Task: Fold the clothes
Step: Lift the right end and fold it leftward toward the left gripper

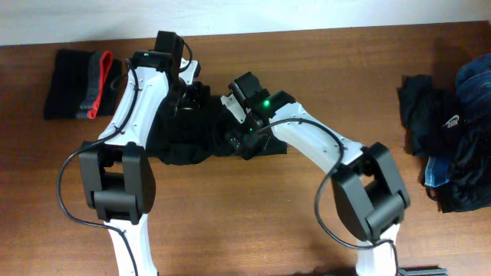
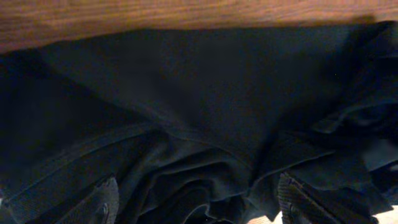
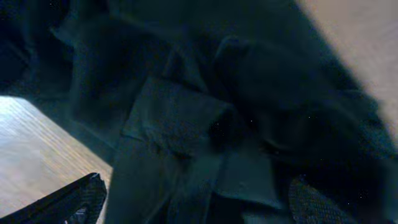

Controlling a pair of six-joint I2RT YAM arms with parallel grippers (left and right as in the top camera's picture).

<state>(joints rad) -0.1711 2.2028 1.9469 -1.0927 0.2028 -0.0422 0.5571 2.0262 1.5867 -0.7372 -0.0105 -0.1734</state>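
A black shirt (image 1: 192,146) lies crumpled on the wooden table (image 1: 253,222) in the middle of the overhead view, partly hidden under both wrists. My left gripper (image 2: 198,206) hangs over its rumpled folds (image 2: 205,124). Its fingers (image 2: 102,205) stand wide apart, open, with loose cloth bunched between them. My right gripper (image 3: 202,202) is just to the right, over the same shirt (image 3: 186,124), open too. Its fingertips (image 3: 314,205) stand far apart above a flat flap of fabric, pinching nothing.
A folded stack (image 1: 77,84) of black and grey-red clothes sits at the back left. A loose heap (image 1: 453,138) of black and blue garments lies at the right edge. Bare wood runs along the front of the table.
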